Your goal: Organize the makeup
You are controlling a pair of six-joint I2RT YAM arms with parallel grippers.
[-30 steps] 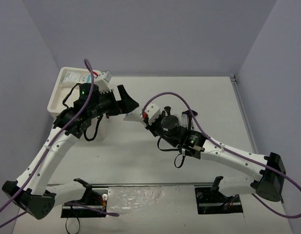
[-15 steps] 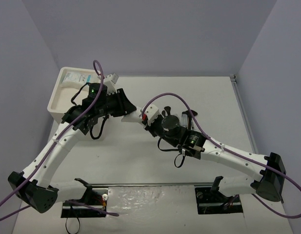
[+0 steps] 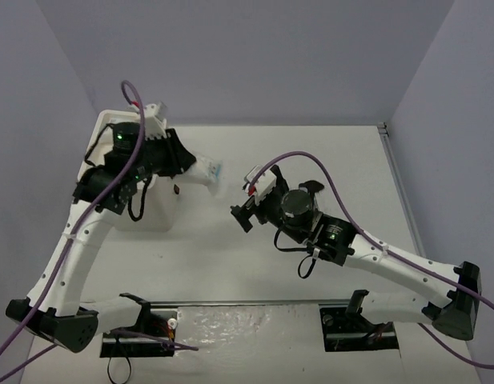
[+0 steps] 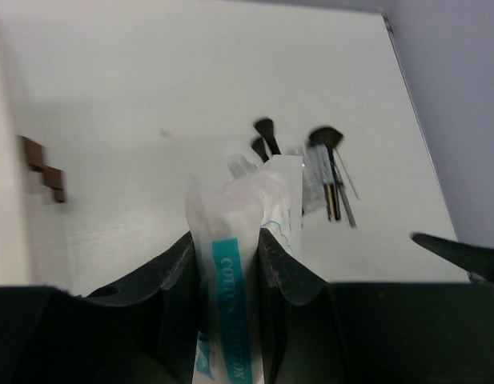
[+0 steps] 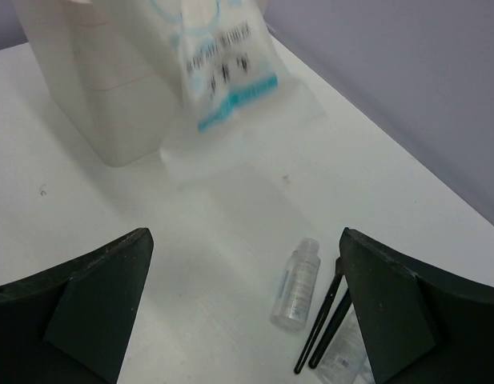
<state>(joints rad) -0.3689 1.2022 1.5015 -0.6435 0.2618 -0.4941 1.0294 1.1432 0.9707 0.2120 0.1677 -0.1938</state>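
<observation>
My left gripper (image 3: pixel 197 166) is shut on a flat white packet (image 3: pixel 210 170) with a teal label and holds it in the air just right of the white box (image 3: pixel 162 213). In the left wrist view the packet (image 4: pixel 230 280) stands upright between the two black fingers (image 4: pixel 173 276). My right gripper (image 3: pixel 245 198) is open and holds nothing, a short way right of the packet. Below it lie a small clear bottle (image 5: pixel 298 284), two thin black brushes (image 5: pixel 322 328) and a clear tube (image 5: pixel 343 356). The packet (image 5: pixel 222 72) hangs blurred ahead of my right gripper (image 5: pixel 244 240).
The white box (image 5: pixel 94 88) has dark red knobs (image 4: pixel 43 164) on its right side and an open tray on top (image 3: pixel 102 132). More brushes (image 4: pixel 267 136) and clear tubes (image 4: pixel 315 172) lie in a cluster on the white table. Purple walls close in at the back and right.
My left gripper shut on the packet and carried it left toward the box. My right gripper opened, let go of the packet and drew back to the right.
</observation>
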